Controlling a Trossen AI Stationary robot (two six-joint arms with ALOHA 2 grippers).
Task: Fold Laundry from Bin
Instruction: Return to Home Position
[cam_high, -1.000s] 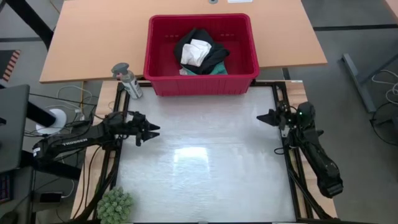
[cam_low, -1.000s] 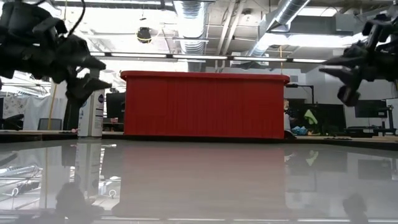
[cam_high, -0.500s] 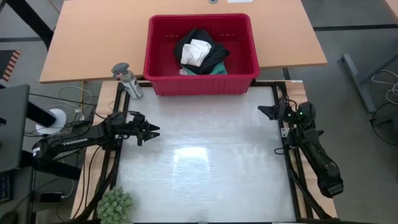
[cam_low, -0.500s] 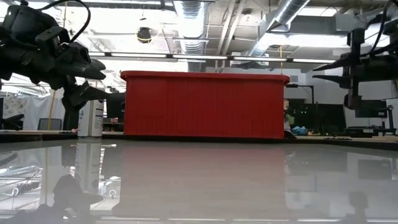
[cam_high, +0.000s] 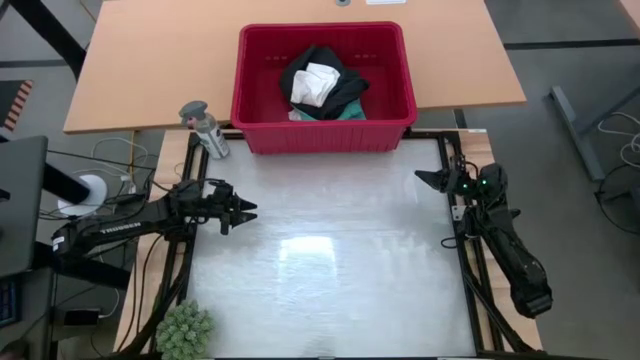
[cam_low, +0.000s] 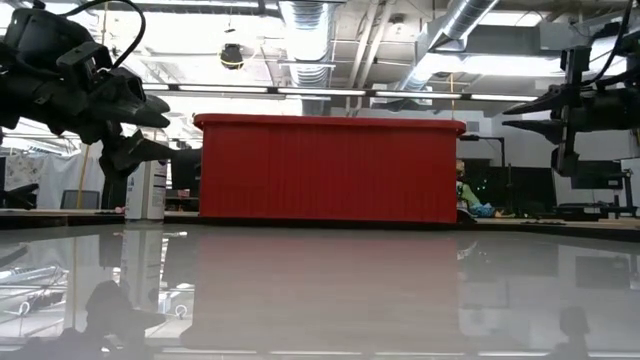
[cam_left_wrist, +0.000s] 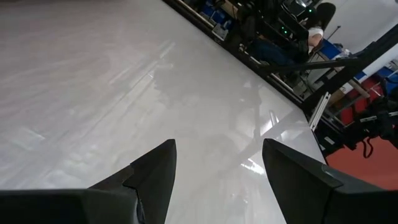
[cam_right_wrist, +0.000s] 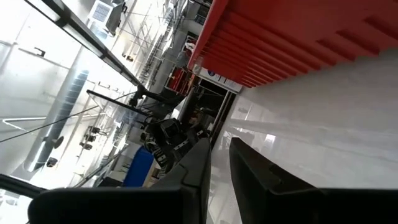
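The red bin (cam_high: 325, 135) stands at 12 o'clock, on the wooden counter (cam_high: 150, 60), with its front wall right at the far edge of the white counter (cam_high: 320, 270). The laundry (cam_high: 322, 88) lies piled inside it, toward the middle. A white piece (cam_high: 316, 84) is on top, black cloth (cam_high: 345, 92) is wrapped around it, and a strip of turquoise (cam_high: 345, 113) shows at the front wall. In the low view the bin's ribbed front fills the middle and hides what is inside.

The left gripper (cam_high: 247, 213) hovers at 9 o'clock, just inside the white counter's edge and pointing toward 3. Its fingers (cam_left_wrist: 155, 171) are wide apart and hold nothing, with bare glossy counter showing between them. The right gripper (cam_high: 420, 178) hangs at about 2 o'clock by the opposite edge, pointing toward 9 and clear of the surface. Its fingers (cam_right_wrist: 249, 165) are close, with only a thin gap between them, and they grip nothing. Both grippers are well apart from the bin.

A spray bottle (cam_high: 205, 128) stands at about 10 o'clock, just beside the bin's near left corner. A small green plant (cam_high: 185, 330) sits at 7 o'clock, off the counter's corner.
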